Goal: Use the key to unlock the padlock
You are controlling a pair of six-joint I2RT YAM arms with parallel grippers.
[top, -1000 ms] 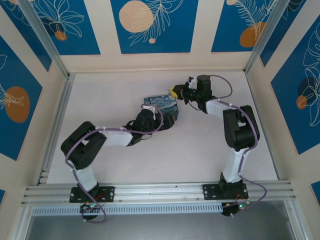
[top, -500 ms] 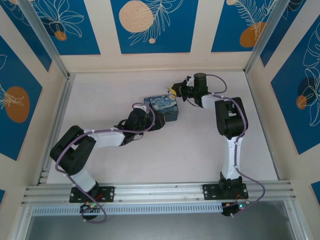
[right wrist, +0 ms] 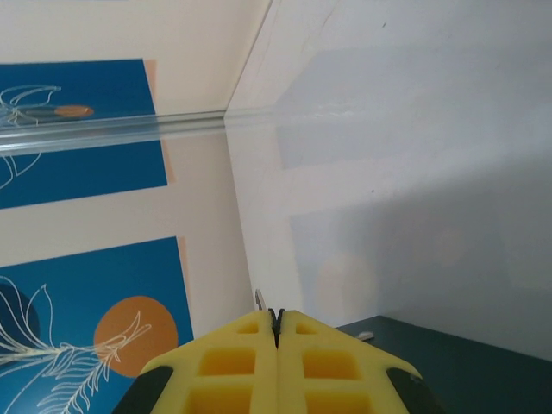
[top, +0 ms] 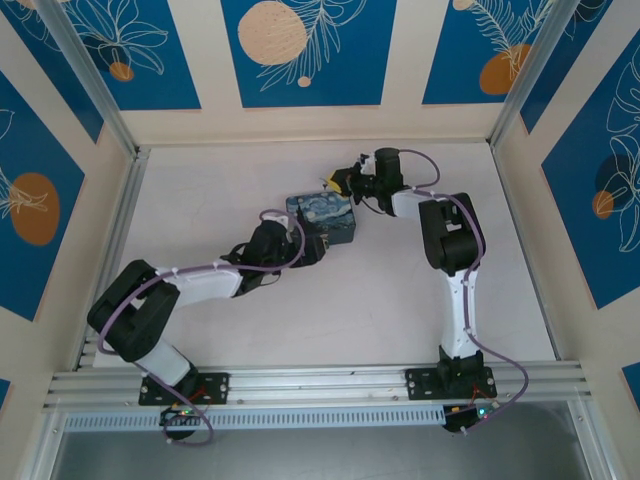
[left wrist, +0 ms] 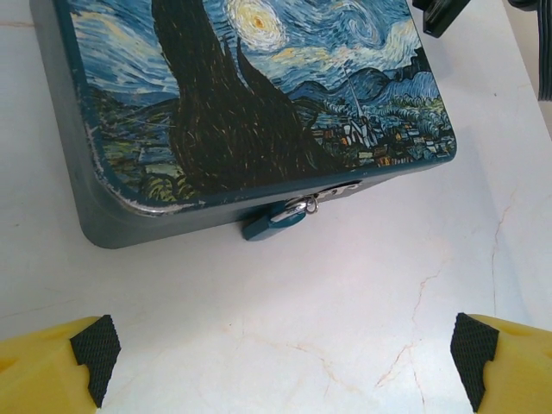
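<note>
While the left gripper (left wrist: 285,349) hangs wide open over the table (left wrist: 259,293) with nothing in it, its two black pads (left wrist: 93,345) stand far apart at the 7 and 5 o'clock corners of the wrist view, and the tin (left wrist: 259,86) spans the 12 o'clock half. At the 6 o'clock edge of the tin's front wall hangs the padlock (left wrist: 274,222). Its small blue body lies tilted against the foot of that wall, and its thin silver shackle (left wrist: 304,205) is threaded through the hasp (left wrist: 341,188), closed as far as can be made out. The pads are apart from the padlock, with table surface between them. From above, the tin sits a little toward 12 o'clock from the table's middle, and the left gripper is close in at the tin's 7 o'clock; whether it touches the wall cannot be told. The right gripper (right wrist: 277,332) is up at the tin's 1 o'clock corner, its yellow fingers pressed together so that only a thin seam shows. A grey sliver, the key (right wrist: 259,299), pokes out from the top of that seam, pinched between them. In the right wrist view the tin's dark edge lies at 4 o'clock under the fingers. Key and padlock are on opposite sides of the tin, well apart.
</note>
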